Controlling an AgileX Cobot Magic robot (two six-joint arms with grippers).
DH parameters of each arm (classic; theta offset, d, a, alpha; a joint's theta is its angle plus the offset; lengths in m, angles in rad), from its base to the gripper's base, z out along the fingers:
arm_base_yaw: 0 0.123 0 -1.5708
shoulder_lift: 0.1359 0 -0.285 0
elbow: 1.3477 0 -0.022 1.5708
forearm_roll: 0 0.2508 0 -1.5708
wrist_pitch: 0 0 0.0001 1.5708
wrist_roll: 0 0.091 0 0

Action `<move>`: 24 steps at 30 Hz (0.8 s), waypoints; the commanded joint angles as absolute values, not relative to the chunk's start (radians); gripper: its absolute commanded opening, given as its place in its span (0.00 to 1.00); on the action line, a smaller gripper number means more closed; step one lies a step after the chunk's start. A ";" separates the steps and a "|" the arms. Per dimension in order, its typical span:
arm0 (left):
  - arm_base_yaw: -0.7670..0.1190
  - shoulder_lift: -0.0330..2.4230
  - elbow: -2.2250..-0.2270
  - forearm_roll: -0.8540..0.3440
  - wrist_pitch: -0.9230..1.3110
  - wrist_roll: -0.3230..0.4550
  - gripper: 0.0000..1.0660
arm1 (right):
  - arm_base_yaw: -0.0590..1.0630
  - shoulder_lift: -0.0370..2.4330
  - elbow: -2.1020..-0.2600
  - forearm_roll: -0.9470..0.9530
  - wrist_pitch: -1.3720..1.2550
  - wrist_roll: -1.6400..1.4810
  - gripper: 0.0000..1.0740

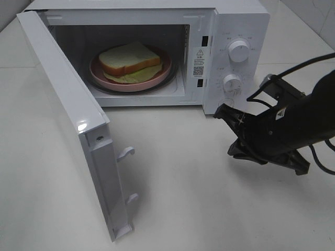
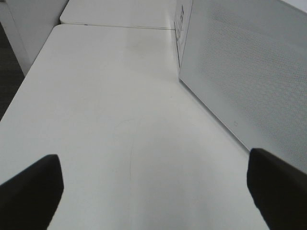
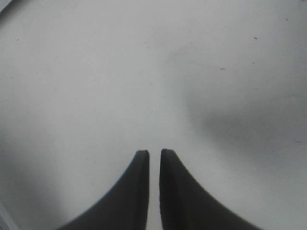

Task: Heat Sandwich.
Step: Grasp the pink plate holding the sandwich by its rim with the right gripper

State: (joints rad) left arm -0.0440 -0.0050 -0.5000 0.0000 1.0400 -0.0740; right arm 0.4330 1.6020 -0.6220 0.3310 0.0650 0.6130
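Observation:
The sandwich lies on a round pink plate inside the white microwave, whose door stands swung wide open toward the front left. My right gripper hovers low over the table in front of the microwave's knob panel, pointing left. In the right wrist view its fingertips are parted by only a narrow slit, with nothing between them. My left gripper is wide open and empty over bare table beside a perforated white panel of the microwave. The exterior high view does not show it.
Two round knobs sit on the microwave's right panel. The open door juts out across the left of the white table. Black cables loop above the right arm.

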 commanded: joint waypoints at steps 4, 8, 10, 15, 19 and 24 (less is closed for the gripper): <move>-0.042 -0.027 -0.497 -0.012 1.036 -0.069 0.92 | 0.430 1.592 -0.738 0.211 0.268 0.515 0.13; -0.042 -0.027 -0.497 -0.012 1.036 -0.069 0.92 | 0.430 1.592 -0.800 0.122 0.380 0.485 0.13; -0.042 -0.027 -0.497 -0.012 1.036 -0.069 0.92 | 0.430 1.592 -0.846 0.035 0.462 0.469 0.13; -0.042 -0.027 -0.497 -0.012 1.036 -0.069 0.92 | 0.430 1.592 -0.913 -0.018 0.579 0.313 0.14; -0.042 -0.027 -0.497 -0.012 1.036 -0.069 0.92 | 0.430 1.592 -0.946 -0.020 0.646 0.186 0.14; -0.042 -0.027 -0.497 -0.012 1.036 -0.069 0.92 | 0.430 1.592 -0.987 -0.020 0.723 -0.075 0.15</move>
